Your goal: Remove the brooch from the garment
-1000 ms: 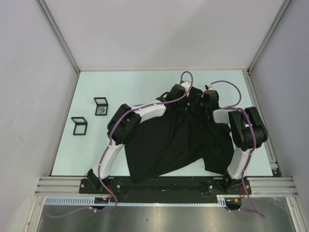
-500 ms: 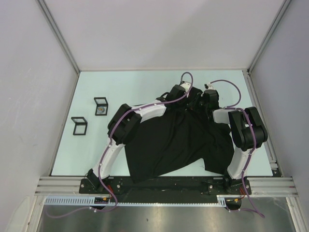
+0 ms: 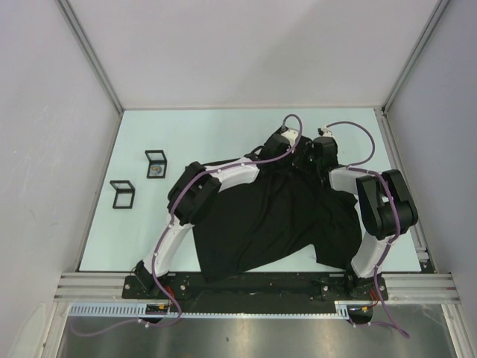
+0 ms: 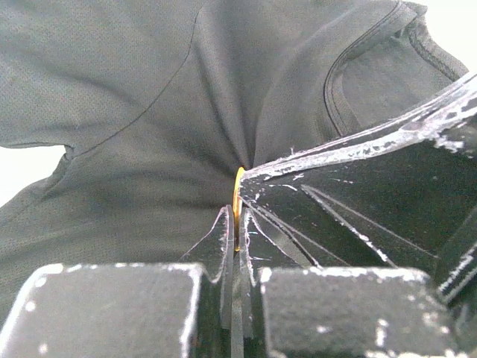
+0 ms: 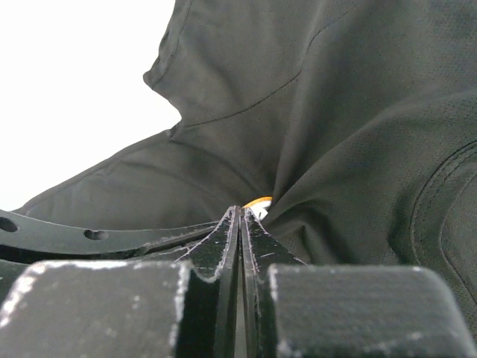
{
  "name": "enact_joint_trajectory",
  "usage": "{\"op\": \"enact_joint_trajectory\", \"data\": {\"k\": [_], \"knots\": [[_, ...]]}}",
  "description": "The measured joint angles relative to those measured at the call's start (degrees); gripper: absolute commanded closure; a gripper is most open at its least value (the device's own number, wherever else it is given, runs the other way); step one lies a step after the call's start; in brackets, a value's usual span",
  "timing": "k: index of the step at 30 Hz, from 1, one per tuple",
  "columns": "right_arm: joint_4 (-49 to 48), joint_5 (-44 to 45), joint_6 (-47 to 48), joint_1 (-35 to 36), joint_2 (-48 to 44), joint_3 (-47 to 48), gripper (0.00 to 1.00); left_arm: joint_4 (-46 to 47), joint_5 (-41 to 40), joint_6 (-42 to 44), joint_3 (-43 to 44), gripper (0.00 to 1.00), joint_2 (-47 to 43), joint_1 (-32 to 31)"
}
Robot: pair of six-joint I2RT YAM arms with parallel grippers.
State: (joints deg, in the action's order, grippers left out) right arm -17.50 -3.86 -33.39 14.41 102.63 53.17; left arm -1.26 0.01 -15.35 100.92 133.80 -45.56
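The black T-shirt (image 3: 268,224) lies spread on the table, with its collar end toward the right. Both grippers meet there. My left gripper (image 3: 297,151) is shut on the gold edge of the brooch (image 4: 238,195), which stands edgewise between its fingertips (image 4: 222,233). The cloth (image 4: 149,112) bunches in folds toward that spot. My right gripper (image 3: 310,156) is shut, and its tips (image 5: 240,218) pinch the cloth right at the brooch, whose orange-and-white edge (image 5: 260,203) shows just beyond them. The right fingers appear as a black wedge (image 4: 358,186) in the left wrist view.
Two small black-framed boxes (image 3: 155,163) (image 3: 122,193) stand on the pale table (image 3: 201,130) at the left. Grey walls close in the table on three sides. The arm bases sit on the rail (image 3: 253,285) at the near edge.
My left wrist has shifted a little to the right, closer to the right gripper. The right arm's elbow has shifted slightly. The shirt has barely moved.
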Motion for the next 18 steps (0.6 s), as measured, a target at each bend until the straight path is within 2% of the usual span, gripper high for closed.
{"op": "enact_joint_trajectory", "data": {"k": [18], "knots": [[-1.3, -3.6, -0.7, -1.3, 1.9, 0.0, 0.96, 3.8, -3.1, -0.1, -3.4, 1.0, -2.7, -0.2]]}}
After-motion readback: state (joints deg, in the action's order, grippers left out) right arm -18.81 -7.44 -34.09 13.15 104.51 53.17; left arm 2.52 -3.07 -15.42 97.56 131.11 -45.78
